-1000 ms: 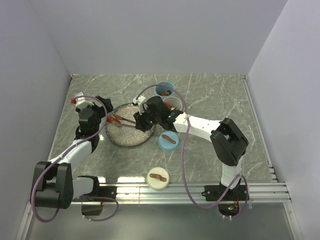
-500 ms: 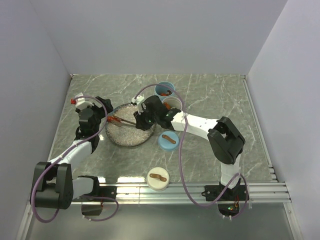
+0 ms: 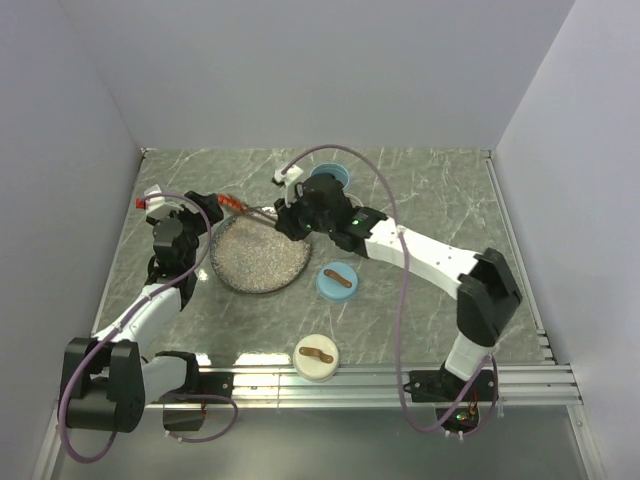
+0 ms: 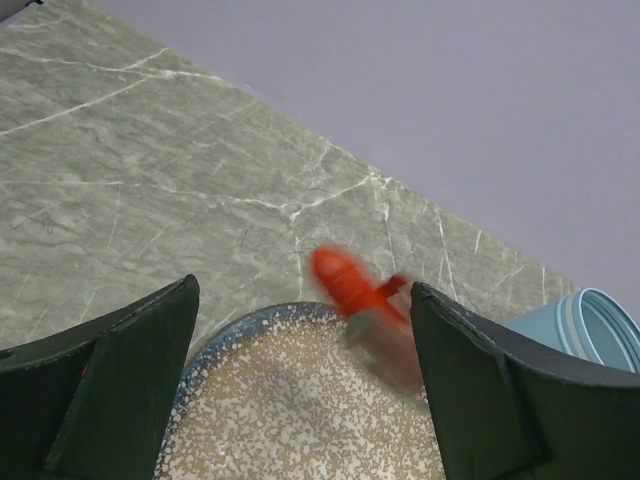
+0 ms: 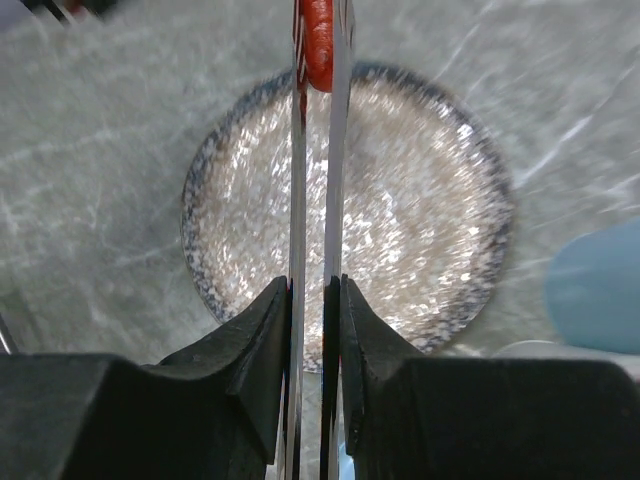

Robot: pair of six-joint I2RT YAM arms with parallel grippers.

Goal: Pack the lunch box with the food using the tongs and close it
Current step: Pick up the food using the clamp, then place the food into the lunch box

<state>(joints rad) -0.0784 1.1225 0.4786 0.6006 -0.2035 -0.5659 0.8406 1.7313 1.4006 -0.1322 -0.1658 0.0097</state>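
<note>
Red and glossy, one small piece of food [image 5: 317, 45] sits pinched between the tips of the tongs [image 5: 297, 200]. Their two thin grey metal arms are squeezed almost parallel by the right end effector [image 5: 312, 300], which is clenched around them partway along. The piece hangs over the far rim of the speckled plate [image 5: 190, 215], on the counter's left half towards its far edge. The step in hand looks like carrying a picked piece off to be packed. The next move probably calls for a steady squeeze while the tips swing to the blue cup [image 4: 585, 325] near the counter's far edge, then easing off above its mouth. The left end effector [image 4: 302, 330] hovers released at the plate's left rim, grasping nothing.
</note>
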